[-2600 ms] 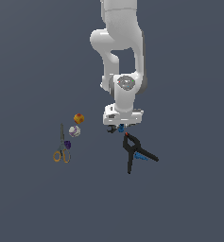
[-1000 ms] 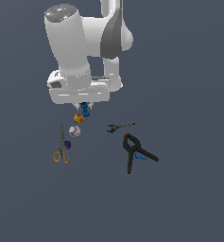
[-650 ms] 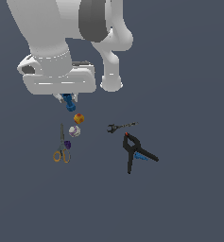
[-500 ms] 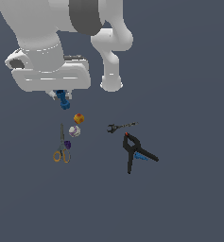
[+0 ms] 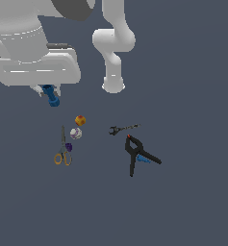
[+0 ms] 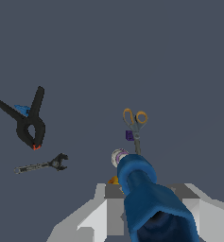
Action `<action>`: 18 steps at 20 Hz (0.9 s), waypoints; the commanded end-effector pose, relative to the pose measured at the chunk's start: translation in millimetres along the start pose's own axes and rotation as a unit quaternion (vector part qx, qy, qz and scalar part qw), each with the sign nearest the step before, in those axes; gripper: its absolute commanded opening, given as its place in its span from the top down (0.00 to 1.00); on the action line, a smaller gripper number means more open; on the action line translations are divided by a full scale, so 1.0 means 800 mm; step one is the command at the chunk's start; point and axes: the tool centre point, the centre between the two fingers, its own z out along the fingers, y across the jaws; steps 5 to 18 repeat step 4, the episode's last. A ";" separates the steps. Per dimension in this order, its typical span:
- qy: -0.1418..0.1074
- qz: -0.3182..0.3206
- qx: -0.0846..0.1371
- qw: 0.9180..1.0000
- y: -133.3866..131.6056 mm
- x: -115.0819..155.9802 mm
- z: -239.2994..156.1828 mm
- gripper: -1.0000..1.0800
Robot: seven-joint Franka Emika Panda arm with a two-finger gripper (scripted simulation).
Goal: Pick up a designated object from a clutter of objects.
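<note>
So the hand (image 5: 49, 90) is clamped shut on the deep-blue bolt (image 5: 51, 95) and has it up off the counter (image 5: 192, 202), hanging over the exterior view's left side above the orange ball (image 5: 80, 120) and white-purple ball (image 5: 75, 133). The bolt's long axis runs pretty much straight out of the fingers, pointing down with a slight tilt toward the exterior view's right. In the wrist view it sticks out toward the orange-handled scissors (image 6: 135, 124), with the black clamp (image 6: 29, 124) and black wrench (image 6: 42, 165) well off to the side.
</note>
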 end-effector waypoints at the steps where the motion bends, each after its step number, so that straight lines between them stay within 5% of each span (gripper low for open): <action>1: 0.000 0.000 0.000 1.000 0.004 0.002 -0.005 1.00; 18: 0.000 0.000 0.000 1.000 0.005 0.003 -0.006 1.00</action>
